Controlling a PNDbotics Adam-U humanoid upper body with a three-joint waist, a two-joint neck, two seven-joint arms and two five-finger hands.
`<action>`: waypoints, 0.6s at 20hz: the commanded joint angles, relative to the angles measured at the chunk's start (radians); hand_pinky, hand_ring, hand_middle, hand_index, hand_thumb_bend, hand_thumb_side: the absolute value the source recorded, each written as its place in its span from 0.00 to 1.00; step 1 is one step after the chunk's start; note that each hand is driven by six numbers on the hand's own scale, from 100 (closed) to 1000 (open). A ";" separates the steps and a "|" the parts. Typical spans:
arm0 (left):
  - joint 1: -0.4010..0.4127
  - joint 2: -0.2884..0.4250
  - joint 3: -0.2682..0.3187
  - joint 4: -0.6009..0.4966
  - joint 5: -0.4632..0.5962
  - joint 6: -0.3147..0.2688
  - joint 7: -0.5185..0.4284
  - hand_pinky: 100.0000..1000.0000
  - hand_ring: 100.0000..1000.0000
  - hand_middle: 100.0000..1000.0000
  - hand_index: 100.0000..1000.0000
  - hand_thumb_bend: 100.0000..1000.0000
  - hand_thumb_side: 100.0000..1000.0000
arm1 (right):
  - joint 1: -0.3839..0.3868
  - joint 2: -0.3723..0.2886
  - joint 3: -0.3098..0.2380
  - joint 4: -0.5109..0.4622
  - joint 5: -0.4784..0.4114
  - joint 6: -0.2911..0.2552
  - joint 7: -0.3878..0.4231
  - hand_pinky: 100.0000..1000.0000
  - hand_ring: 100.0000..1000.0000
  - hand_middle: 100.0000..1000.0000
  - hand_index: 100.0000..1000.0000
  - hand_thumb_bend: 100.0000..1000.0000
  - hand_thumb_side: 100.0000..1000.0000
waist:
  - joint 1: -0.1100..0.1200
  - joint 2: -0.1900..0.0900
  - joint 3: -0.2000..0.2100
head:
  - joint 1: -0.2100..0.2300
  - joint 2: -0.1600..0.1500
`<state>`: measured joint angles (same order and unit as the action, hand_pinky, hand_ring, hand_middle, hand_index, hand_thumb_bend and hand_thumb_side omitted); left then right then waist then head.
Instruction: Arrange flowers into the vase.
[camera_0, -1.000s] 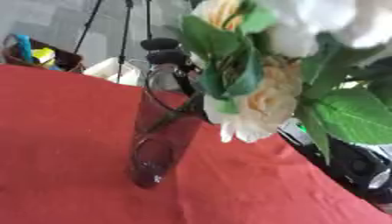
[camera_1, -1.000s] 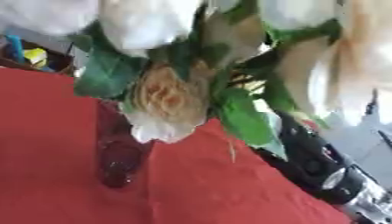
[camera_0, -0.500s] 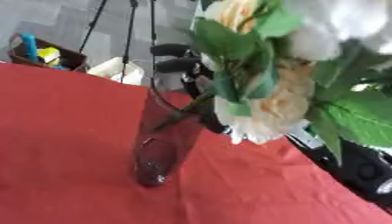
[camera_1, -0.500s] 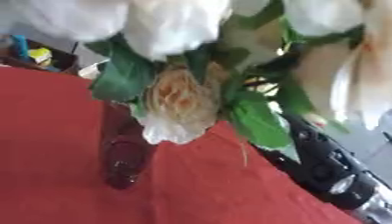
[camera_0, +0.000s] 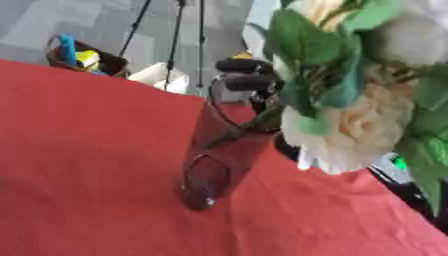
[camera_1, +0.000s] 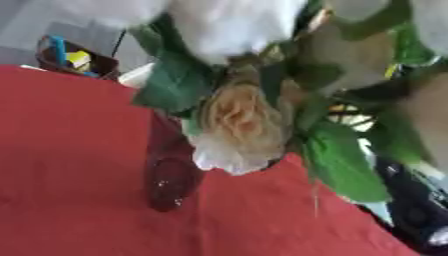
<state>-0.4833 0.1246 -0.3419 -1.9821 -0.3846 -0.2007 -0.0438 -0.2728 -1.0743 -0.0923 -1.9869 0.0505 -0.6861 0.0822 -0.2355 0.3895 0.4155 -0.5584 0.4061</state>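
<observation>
Flowers close to the camera, with a stem reaching the vase mouth.

A basket (camera_0: 83, 56) sits far left beyond the red cloth (camera_0: 79, 165). The clear vase (camera_0: 220, 155) stands tilted in view on the cloth, a green stem (camera_0: 249, 126) entering its mouth. Dark fingers of the right hand (camera_0: 247, 75) show just behind the rim; they grip the flower stems. To the right, the cream and white flowers (camera_0: 354, 127) with green leaves (camera_0: 302, 87) fill the upper view, above the vase.
</observation>
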 joint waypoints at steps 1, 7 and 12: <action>-0.008 -0.004 -0.011 -0.018 -0.002 0.002 -0.001 0.47 0.72 0.72 0.71 0.00 0.73 | -0.005 -0.045 -0.021 -0.013 -0.040 -0.008 -0.022 1.00 1.00 0.21 0.98 0.09 1.00 | 0.009 -0.017 -0.003 | -0.006 -0.017; -0.007 -0.002 -0.010 -0.018 -0.003 0.003 -0.003 0.47 0.73 0.72 0.71 0.00 0.73 | 0.005 -0.060 -0.052 -0.013 -0.074 -0.023 -0.080 1.00 1.00 0.24 0.98 0.14 1.00 | 0.009 -0.017 -0.007 | -0.009 -0.024; -0.006 0.000 -0.010 -0.018 -0.003 0.003 -0.003 0.47 0.73 0.72 0.71 0.00 0.73 | 0.018 -0.067 -0.074 -0.013 -0.052 -0.016 -0.134 1.00 1.00 0.26 0.96 0.18 1.00 | 0.009 -0.018 -0.008 | -0.010 -0.026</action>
<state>-0.4832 0.1224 -0.3419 -1.9821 -0.3873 -0.1980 -0.0465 -0.2532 -1.0987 -0.1427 -1.9869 -0.0063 -0.7028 -0.0363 -0.2355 0.3895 0.4110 -0.5653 0.3940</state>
